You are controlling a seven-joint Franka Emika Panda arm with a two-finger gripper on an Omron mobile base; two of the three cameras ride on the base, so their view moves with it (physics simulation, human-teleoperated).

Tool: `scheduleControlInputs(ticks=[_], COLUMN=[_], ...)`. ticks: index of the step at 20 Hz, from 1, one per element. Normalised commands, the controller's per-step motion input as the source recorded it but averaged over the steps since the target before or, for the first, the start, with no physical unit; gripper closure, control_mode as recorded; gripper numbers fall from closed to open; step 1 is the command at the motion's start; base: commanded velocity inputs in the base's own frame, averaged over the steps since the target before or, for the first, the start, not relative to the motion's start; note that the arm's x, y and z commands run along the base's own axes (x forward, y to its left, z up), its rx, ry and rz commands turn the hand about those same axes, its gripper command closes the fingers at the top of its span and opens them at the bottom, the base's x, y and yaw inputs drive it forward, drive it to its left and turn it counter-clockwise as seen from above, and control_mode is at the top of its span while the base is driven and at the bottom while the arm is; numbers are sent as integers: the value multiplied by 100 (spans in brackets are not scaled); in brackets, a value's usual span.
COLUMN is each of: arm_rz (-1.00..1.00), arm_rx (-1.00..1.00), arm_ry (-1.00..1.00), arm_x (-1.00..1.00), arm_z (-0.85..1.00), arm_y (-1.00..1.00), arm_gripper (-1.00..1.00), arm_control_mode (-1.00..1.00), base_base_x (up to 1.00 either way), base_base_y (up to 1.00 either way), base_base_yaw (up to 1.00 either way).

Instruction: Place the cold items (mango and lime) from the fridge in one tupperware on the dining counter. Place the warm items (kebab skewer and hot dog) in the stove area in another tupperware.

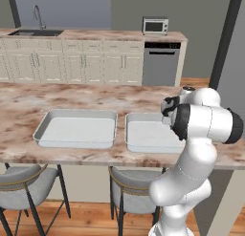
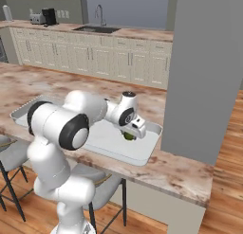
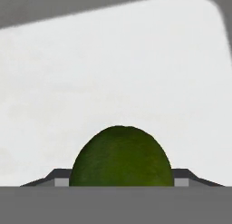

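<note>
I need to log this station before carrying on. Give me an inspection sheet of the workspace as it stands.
Surface: dining counter, marbled stone top.
Job's things: two tupperware trays side by side, left tupperware holds nothing; right tupperware lies under the gripper. A green fruit, mango or lime unclear, sits between the jaws above the tray floor.
Clutter: nothing seen.
Grippers: gripper closed on the fruit, over the right tray.
Cables: nothing seen.
Surroundings: stools, cream cabinets, sink faucet, microwave.

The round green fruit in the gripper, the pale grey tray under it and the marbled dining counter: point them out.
Round green fruit [image 3: 121, 157]: hand view, its rounded top.
Pale grey tray [image 2: 148, 142]: right base view, near right rim.
Marbled dining counter [image 1: 28, 99]: left base view, bare stone top.
</note>
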Motion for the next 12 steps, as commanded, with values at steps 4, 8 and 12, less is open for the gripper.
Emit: scheduleControlInputs(ticks=[4, 8, 12], arm_rz=[10, 8, 2], arm_rx=[-1, -2, 0], arm_ry=[3, 0, 0], arm_x=[66, 26, 1], arm_z=[-57, -61, -23], arm_y=[-19, -18, -8], arm_gripper=[100, 100, -100], arm_control_mode=[-100, -100, -100], base_base_x=[0, 0, 0], base_base_y=[0, 0, 0], base_base_yaw=[0, 0, 0])
